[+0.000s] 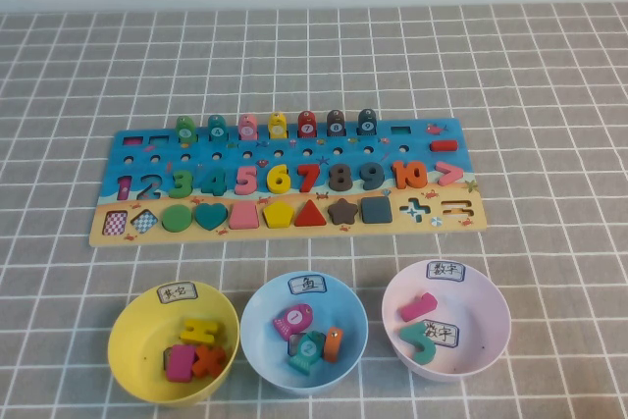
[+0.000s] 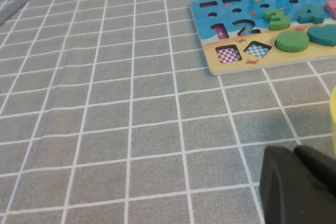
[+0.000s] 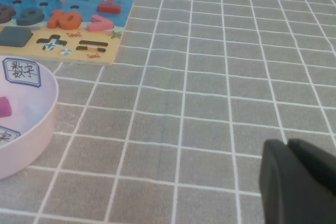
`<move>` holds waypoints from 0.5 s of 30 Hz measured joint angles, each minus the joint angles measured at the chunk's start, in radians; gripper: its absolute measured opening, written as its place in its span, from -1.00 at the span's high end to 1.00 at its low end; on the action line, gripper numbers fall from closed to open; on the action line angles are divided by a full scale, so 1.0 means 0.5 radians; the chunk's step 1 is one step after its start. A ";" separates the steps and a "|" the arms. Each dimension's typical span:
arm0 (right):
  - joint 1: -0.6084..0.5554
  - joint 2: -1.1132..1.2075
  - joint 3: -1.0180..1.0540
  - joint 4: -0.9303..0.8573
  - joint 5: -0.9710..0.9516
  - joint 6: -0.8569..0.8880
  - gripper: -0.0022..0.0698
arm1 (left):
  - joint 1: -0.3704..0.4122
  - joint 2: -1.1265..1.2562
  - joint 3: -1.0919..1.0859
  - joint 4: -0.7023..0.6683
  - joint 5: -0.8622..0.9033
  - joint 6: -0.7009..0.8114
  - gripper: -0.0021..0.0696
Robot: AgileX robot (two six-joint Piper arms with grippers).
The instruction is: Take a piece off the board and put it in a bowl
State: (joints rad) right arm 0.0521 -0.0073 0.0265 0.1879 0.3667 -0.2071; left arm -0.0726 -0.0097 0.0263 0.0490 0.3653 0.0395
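Observation:
The board (image 1: 255,233) lies across the middle of the table. The green round piece (image 1: 177,217) sits in its slot on the tan strip, third from the left, beside the teal heart (image 1: 210,214). The yellow bowl (image 1: 111,340), with a white label on its rim, stands in front of the board at the left and holds several pieces. In the left wrist view the piece (image 2: 292,41) and the board (image 2: 210,14) show far off, and my left gripper (image 2: 294,150) is shut and empty, low over the cloth. My right gripper (image 3: 287,144) is shut and empty, off to the right of the board (image 3: 123,3).
A light-blue bowl (image 1: 253,326) and a pink bowl (image 1: 496,331) stand to the right of the yellow one, each holding pieces. The pink bowl (image 3: 50,108) also shows in the right wrist view. Fish pegs (image 1: 277,126) stand along the board's far edge. Grey checked cloth covers the table.

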 joint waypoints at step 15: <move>0.000 0.000 0.000 0.000 0.000 0.000 0.99 | 0.000 0.000 0.000 -0.793 -0.311 -0.020 0.95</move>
State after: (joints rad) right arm 0.0521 -0.0073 0.0265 0.1879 0.3667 -0.2071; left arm -0.0726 -0.0097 0.0263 -0.3473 0.2097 0.0296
